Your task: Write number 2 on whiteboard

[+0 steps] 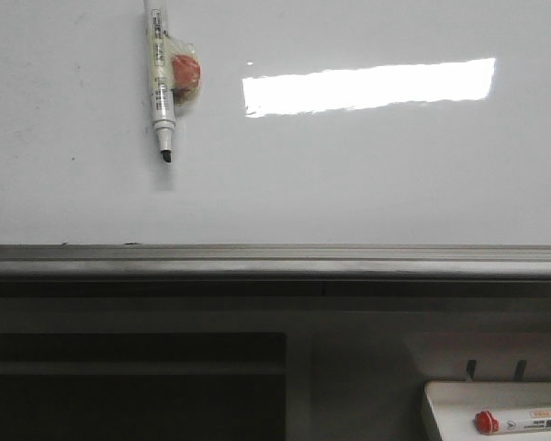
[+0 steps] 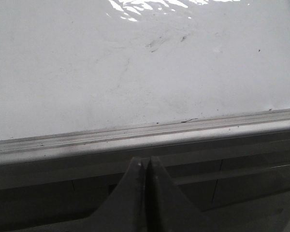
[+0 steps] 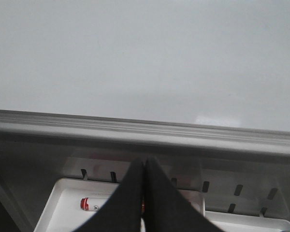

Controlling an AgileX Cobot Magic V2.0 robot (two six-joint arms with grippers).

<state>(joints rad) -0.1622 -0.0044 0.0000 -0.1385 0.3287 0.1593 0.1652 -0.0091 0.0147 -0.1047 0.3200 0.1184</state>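
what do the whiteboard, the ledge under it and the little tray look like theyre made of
The whiteboard looks like a glossy coated panel, since it mirrors a sharp bright light reflection; the core cannot be told. The ledge seems brushed grey metal, likely aluminium, with straight extruded ridges and a dull sheen. The tray appears to be matte white moulded plastic with rounded corners.

Marker (image 1: pixel 162 83) against mostly bare whiteboard (image 1: pixel 367 175)

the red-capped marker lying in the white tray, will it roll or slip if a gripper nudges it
Probably rolls: the red-capped marker looks round-bodied and lies on its side in the white tray. Its smooth, labelled barrel may slip between fingers. It looks slim and stiff, likely light, and the tray's rim should stop it.
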